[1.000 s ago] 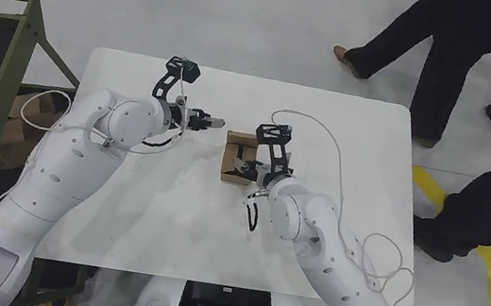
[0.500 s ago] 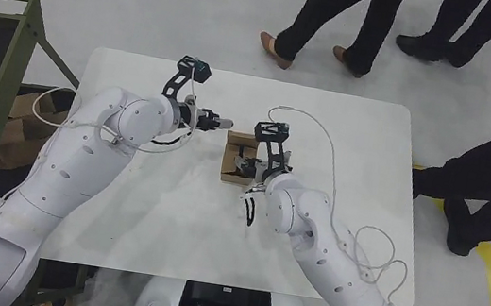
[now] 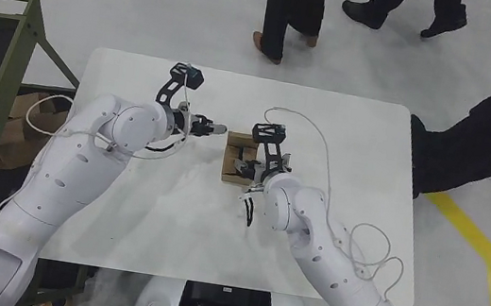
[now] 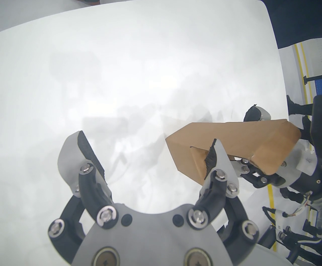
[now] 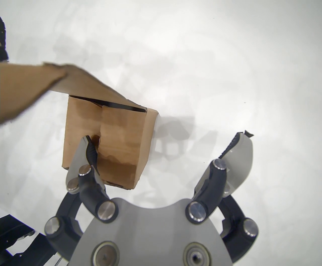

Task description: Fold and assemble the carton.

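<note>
A small brown carton (image 3: 238,142) lies mid-table with one long flap standing open. In the right wrist view the carton (image 5: 120,136) shows its end flaps folded in, with a dark slit under the open flap (image 5: 27,85). My right gripper (image 5: 163,146) is open wide; one of its fingers (image 5: 88,151) presses on the seam of the end flaps, the other hangs over bare table. My left gripper (image 4: 148,146) is open too, just left of the carton (image 4: 239,141), one finger (image 4: 213,153) in front of its corner. From above, the left gripper (image 3: 218,130) and right gripper (image 3: 246,165) flank the carton.
The white table (image 3: 170,209) has bare room to the left, front and right of the carton. A white cable (image 3: 324,141) loops over the surface by the right arm. A green cart (image 3: 1,31) with cardboard pieces (image 3: 30,111) stands off the left edge. People stand beyond the far edge.
The left gripper moved toward the carton, then drew slightly back and nearer. The right gripper and carton stayed about where they were. People behind the table walked on.
</note>
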`<action>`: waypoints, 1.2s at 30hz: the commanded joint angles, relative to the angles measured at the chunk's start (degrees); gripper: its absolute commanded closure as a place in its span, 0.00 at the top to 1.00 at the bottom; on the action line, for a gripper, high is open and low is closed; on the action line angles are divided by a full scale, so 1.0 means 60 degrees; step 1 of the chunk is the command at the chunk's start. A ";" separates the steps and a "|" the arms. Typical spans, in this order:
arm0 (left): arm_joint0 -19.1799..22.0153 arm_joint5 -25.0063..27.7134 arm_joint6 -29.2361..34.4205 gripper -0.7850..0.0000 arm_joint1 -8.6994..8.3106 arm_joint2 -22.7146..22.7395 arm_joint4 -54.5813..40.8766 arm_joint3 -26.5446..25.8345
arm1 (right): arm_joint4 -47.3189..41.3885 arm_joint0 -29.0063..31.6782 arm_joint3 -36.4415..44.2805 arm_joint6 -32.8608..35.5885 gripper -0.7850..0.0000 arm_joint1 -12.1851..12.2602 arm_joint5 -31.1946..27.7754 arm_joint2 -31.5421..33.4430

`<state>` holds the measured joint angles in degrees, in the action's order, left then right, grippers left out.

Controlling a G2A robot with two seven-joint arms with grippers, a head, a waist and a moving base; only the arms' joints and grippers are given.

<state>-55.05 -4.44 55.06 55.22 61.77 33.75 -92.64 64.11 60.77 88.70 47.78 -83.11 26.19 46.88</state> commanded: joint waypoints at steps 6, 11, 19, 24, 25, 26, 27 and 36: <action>-0.0576 -0.0267 0.0078 1.00 -0.0069 0.0290 0.0120 -0.0258 | 0.0148 0.0012 -0.0044 0.0056 1.00 -0.0060 -0.0026 0.0045; -0.0853 -0.0364 0.0242 1.00 -0.0078 0.0397 -0.0069 -0.0260 | 0.0237 0.0051 -0.0052 0.0078 1.00 -0.0094 -0.0058 0.0099; -0.0705 -0.0195 0.0630 1.00 0.0035 -0.0044 -0.0222 -0.0031 | 0.0328 0.0126 -0.0039 0.0082 1.00 -0.0147 -0.0146 0.0194; -0.0478 -0.0246 0.0479 1.00 0.0163 -0.0401 -0.0246 0.0209 | 0.0348 0.0182 -0.0029 0.0083 1.00 -0.0175 -0.0266 0.0251; -0.0428 -0.0253 0.0449 1.00 0.0190 -0.0478 -0.0239 0.0262 | 0.0347 0.0199 -0.0022 0.0073 1.00 -0.0179 -0.0296 0.0266; -0.0375 -0.0251 0.0425 1.00 0.0218 -0.0555 -0.0232 0.0319 | 0.0358 0.0215 -0.0010 0.0053 1.00 -0.0183 -0.0332 0.0279; -0.0315 -0.0252 0.0437 1.00 0.0243 -0.0636 -0.0202 0.0388 | 0.0361 0.0236 0.0003 0.0037 1.00 -0.0186 -0.0362 0.0296; 0.0070 -0.0313 0.0449 1.00 0.0430 -0.1083 -0.0066 0.0827 | 0.0435 0.0526 0.0536 -0.0042 1.00 -0.0157 -0.0523 0.0668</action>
<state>-54.78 -6.29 57.76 57.71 55.40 33.32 -87.92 66.70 63.53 91.12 47.62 -84.13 23.24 50.36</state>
